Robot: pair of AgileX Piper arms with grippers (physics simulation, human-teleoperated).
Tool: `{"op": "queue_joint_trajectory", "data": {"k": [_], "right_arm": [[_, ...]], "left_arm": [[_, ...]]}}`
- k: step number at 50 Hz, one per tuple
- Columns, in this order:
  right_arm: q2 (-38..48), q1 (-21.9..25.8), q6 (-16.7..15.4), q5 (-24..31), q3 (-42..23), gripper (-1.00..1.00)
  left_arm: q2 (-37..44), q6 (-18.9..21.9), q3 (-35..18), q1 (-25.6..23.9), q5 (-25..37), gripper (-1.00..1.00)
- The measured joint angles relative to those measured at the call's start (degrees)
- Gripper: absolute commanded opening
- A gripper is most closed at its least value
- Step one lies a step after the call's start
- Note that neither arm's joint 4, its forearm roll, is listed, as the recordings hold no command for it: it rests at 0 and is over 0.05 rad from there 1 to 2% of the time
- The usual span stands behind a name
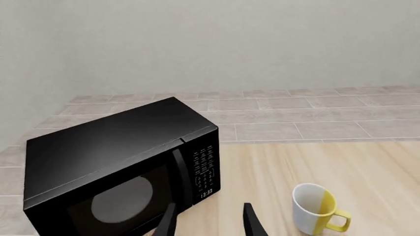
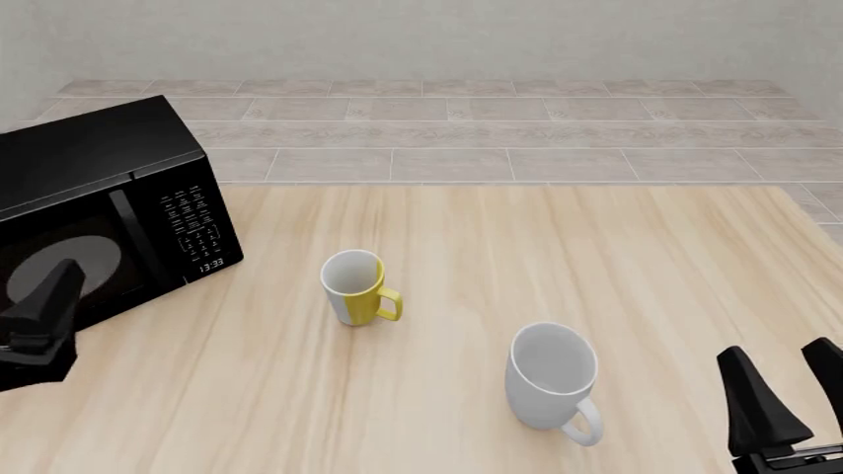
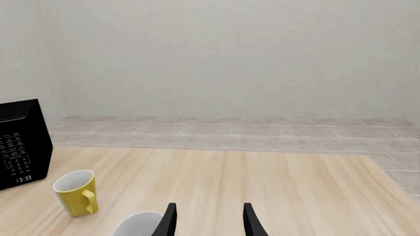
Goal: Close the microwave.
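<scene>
The left hand (image 2: 46,296) hovers released, holding nothing, just in front of the microwave's (image 2: 113,202) dark door, which looks flush with the body. The microwave sits at the counter's (image 2: 527,247) far left. The right hand (image 2: 788,385) is released too, low at the near right, beside a white mug (image 2: 551,380); a yellow-and-white mug (image 2: 355,286) stands mid-counter.

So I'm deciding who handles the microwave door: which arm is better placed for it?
The left. Its gripper sits right in front of the microwave, jaws apart and pointed at the door. The right gripper is at the table's near right, beside the white mug, and its camera catches only the keypad edge.
</scene>
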Motion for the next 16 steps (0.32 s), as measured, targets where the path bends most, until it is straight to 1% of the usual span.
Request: {"op": "queue_joint_trajectory", "data": {"k": [8, 16], "right_arm": [[0.18, -0.07, -0.2, -0.11, 0.31, 1.0], [0.76, -0.17, -0.5, -0.61, 0.48, 1.0]], "left_arm": [[-7.88, -0.64, 0.64, -0.92, 5.82, 1.0], [-10.75, -1.46, 1.11, -1.46, 8.03, 1.0]]}}
